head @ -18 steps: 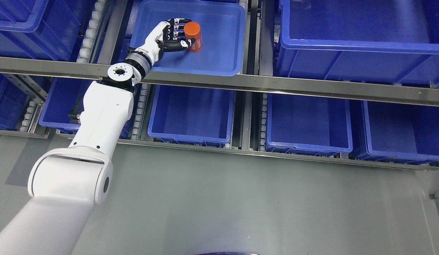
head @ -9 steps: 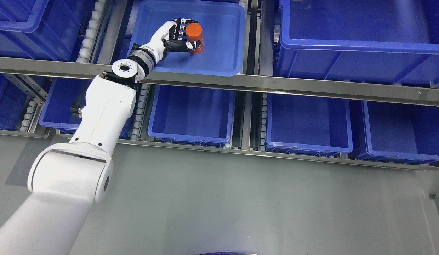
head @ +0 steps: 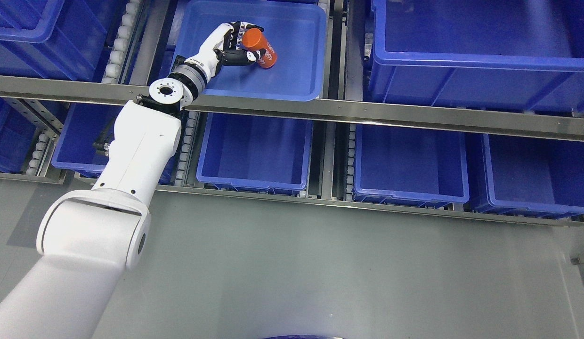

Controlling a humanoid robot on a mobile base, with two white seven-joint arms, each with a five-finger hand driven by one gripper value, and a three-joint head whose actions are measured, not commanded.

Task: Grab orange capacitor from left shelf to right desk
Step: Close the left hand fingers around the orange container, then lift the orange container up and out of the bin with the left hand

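Observation:
The orange capacitor [head: 260,45] is a small orange cylinder with white print, tilted to the left inside the shallow blue tray [head: 296,70] on the upper shelf. My left hand [head: 240,44] reaches into that tray from the lower left, fingers and thumb curled around the capacitor's upper part. The white left arm [head: 141,150] crosses the steel shelf rail. The right arm is out of view.
A steel rail [head: 367,113] runs across in front of the upper shelf. Blue bins stand all around: a deep one at upper right [head: 480,56], three on the lower shelf [head: 254,150] [head: 409,160] [head: 532,169], more at far left [head: 33,37]. Grey floor [head: 320,268] lies below.
My left hand has closed around the capacitor, and the capacitor has gone from upright to tilted, its top leaning left. The arm shifted slightly forward into the tray.

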